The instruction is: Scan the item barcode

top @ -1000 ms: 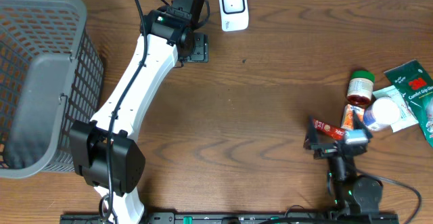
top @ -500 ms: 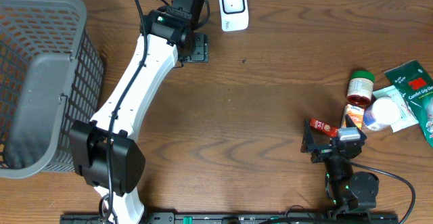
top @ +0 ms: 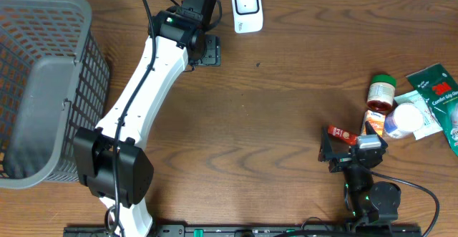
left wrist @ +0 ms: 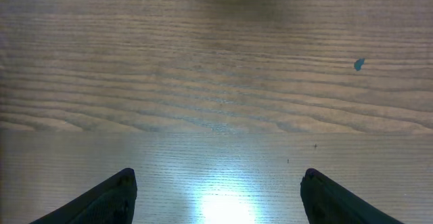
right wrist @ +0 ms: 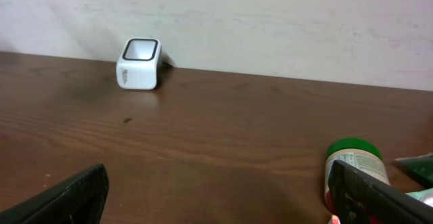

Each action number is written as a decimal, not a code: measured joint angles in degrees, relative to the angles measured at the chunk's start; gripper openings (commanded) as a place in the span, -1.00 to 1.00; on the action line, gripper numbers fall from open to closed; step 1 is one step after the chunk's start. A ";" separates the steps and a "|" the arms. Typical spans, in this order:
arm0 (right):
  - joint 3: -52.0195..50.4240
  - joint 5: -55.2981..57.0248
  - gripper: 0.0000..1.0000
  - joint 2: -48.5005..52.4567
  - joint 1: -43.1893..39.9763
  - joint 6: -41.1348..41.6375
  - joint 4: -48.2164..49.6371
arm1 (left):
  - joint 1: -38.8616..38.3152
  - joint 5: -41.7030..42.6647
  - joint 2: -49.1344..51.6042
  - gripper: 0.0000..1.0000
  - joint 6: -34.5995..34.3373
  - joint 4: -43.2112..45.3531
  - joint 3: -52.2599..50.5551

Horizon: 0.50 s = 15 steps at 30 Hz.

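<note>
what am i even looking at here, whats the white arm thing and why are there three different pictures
These show two robot arms at a wooden table, each ending in a two-finger tool; the white one is the left arm. The wide picture comes from a camera above. The other two come from wrist cameras, so the dark wedges at the bottom are the tool's own fingers. The left tool hangs open over bare wood; the right tool is open too, facing a small white scanner by the wall. Neither holds anything. A grey basket stands on the left. On the right lie a green-lidded jar, a white bottle, a green packet and a small red packet.
</note>
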 measured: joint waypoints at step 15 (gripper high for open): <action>0.00 0.00 0.99 0.00 0.00 0.00 0.00 | 0.00 -6.43 -0.13 0.55 0.00 -0.17 0.00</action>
